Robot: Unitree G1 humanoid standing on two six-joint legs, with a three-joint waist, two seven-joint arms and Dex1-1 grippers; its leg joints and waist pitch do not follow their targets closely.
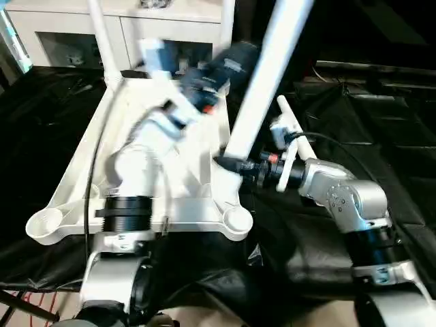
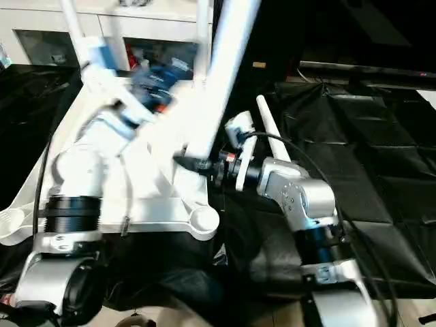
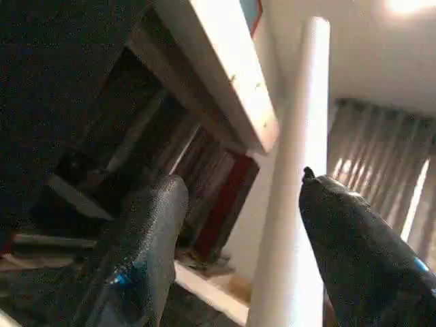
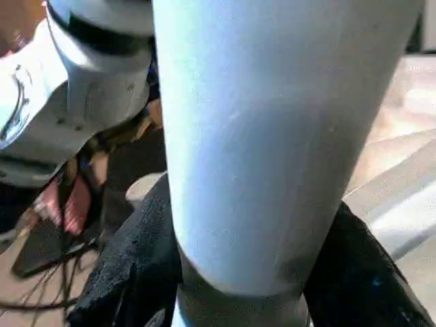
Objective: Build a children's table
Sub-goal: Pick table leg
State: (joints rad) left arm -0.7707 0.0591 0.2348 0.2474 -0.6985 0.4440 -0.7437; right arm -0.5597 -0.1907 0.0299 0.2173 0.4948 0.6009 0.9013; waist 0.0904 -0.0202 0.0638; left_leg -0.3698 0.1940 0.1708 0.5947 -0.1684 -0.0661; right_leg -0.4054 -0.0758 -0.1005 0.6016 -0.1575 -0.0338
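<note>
White plastic tabletop [image 1: 82, 197] lies upside down, ribs showing.
Your right hand [image 1: 228, 165] grips a leg [image 1: 262, 82] beside its near corner socket [image 1: 236, 219]; your left hand [image 3: 238, 225] gapes, holding nothing.

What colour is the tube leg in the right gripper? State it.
White; the tube leg shows best in the right wrist view, clamped by the right gripper.

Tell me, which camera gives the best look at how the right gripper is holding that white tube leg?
The right wrist view: both black fingers press the sides of the white tube leg up close. The left eye view shows the right gripper small at the leg's lower end, beside the tabletop.
</note>
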